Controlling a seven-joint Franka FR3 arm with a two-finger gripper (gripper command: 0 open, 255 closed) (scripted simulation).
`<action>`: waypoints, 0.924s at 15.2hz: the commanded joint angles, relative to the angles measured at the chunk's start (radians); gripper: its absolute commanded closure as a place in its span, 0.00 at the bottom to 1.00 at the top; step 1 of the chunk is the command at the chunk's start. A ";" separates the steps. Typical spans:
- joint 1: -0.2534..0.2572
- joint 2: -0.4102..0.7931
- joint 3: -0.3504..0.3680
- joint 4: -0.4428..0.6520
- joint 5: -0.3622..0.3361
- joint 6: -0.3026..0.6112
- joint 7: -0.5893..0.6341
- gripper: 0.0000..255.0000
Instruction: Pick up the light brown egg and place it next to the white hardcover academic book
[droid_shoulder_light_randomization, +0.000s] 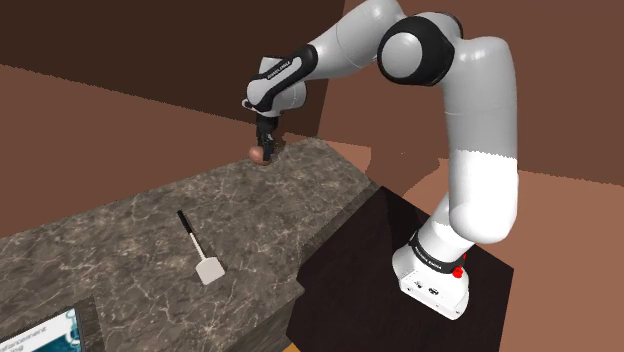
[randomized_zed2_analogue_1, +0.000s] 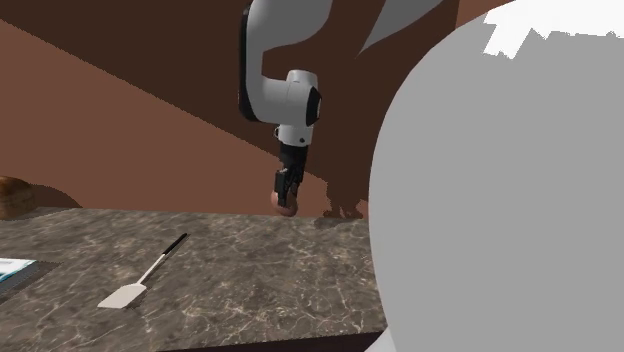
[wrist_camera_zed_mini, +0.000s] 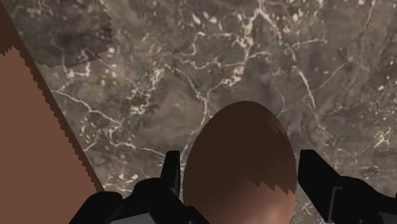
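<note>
A dark, veined marble counter (droid_shoulder_light_randomization: 120, 230) runs beneath brown walls. The brown oval egg (wrist_camera_zed_mini: 238, 168), upper centre of the shoulder view by the slab's far corner, sits pinched between the all-black gripper's (randomized_zed2_analogue_1: 286, 198) fingers. A gentle, level carry seems wise, clearing the white black-handled spatula (droid_shoulder_light_randomization: 203, 258) toward the white book (droid_shoulder_light_randomization: 48, 330) at lower left. The counter's drop-off lies close.

I count one smooth brown egg (wrist_camera_zed_mini: 238, 165), one black-handled spatula (droid_shoulder_light_randomization: 197, 250) with a flat white blade, and one white-bordered, teal-covered book (droid_shoulder_light_randomization: 45, 330).
</note>
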 joint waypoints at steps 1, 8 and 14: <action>0.002 -0.019 -0.002 -0.001 -0.004 -0.017 0.005 1.00; 0.020 -0.084 -0.004 -0.029 -0.014 -0.051 0.033 1.00; 0.111 -0.178 0.025 -0.186 -0.015 0.030 0.137 1.00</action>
